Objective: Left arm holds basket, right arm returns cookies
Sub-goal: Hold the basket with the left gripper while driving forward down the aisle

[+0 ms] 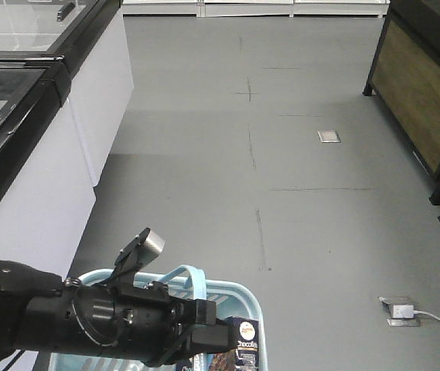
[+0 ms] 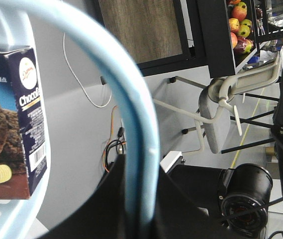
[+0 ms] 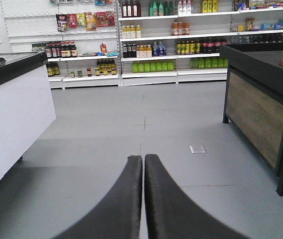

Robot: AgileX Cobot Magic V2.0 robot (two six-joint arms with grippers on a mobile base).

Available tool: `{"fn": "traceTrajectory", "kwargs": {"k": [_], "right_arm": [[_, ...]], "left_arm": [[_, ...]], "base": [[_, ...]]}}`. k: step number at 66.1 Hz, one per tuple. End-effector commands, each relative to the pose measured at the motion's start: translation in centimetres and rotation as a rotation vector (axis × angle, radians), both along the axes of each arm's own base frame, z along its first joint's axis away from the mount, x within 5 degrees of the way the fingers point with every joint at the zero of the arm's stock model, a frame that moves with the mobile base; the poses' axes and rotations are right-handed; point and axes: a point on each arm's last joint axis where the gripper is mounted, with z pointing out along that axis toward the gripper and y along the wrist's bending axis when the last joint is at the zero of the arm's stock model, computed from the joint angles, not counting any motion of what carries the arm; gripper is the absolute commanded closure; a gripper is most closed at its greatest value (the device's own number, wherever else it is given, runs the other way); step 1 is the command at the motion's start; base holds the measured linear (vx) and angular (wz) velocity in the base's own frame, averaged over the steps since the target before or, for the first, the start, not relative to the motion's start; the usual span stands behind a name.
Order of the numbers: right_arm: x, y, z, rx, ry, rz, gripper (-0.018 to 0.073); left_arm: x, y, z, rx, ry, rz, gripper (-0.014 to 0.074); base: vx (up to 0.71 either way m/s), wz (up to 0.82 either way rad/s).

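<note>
Currently the handle of the light blue slotted plastic basket (image 2: 131, 99) is pinched between the jaws of the left gripper (image 2: 142, 172) on the bulky matte-black arm (image 1: 73, 321). The upright dark navy cookie carton (image 1: 244, 344) is stood inside the basket, untouched. The right gripper (image 3: 143, 158) is aimed down the grey shop aisle (image 3: 146, 114), jaws pressed together, nothing held. Pick judged not yet begun; next, those jaws need to be spread and lowered over the carton's narrow sides.

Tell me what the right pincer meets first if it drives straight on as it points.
The right pincer, shut, points along open grey floor; nothing stands in line before the far bottle shelves, though its tilt, hence floor contact, is unclear.
</note>
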Motion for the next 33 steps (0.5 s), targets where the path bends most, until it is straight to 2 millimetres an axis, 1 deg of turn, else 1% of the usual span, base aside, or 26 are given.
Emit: {"fn": "traceTrajectory", "kwargs": {"k": [1,33], "right_arm": [[-0.09,0.00,0.72,-0.013,-0.090,-0.002,0.0567],[-0.09,0.00,0.72,-0.013,-0.090,-0.002,0.0567]], "left_arm": [[-0.02,-0.50,2.48,-0.120,-0.015,0.010,0.0604],[-0.02,-0.50,2.49,-0.120,-0.016,0.010,0.0604]], "base": [[0.00,0.00],[0.00,0.00]]}}
